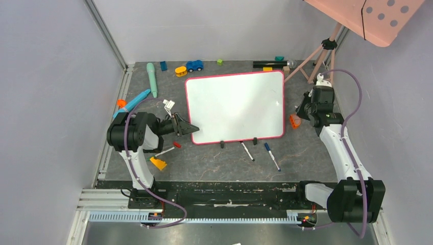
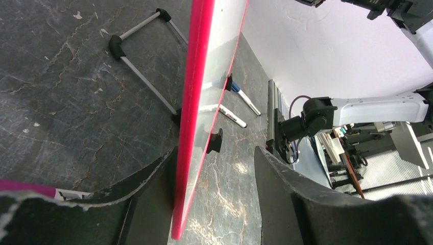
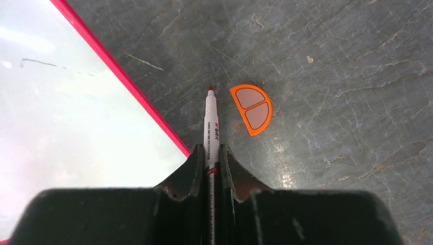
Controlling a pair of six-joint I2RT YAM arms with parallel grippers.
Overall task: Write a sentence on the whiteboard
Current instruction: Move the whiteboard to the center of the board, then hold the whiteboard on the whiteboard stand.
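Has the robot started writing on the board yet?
Done: the right end effector grips an uncapped red marker. In hand: the left end effector straddles the whiteboard edge, jaws open. Left: all the writing; no red words show on the board.

Whiteboard (image 1: 235, 107) glossy white, red-pink frame, propped on black feet.

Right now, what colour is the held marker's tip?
Red tip on the marker; clearest in the right wrist view.

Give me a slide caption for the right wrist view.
Right gripper holds a red marker just off the whiteboard, near an orange half-circle toy.
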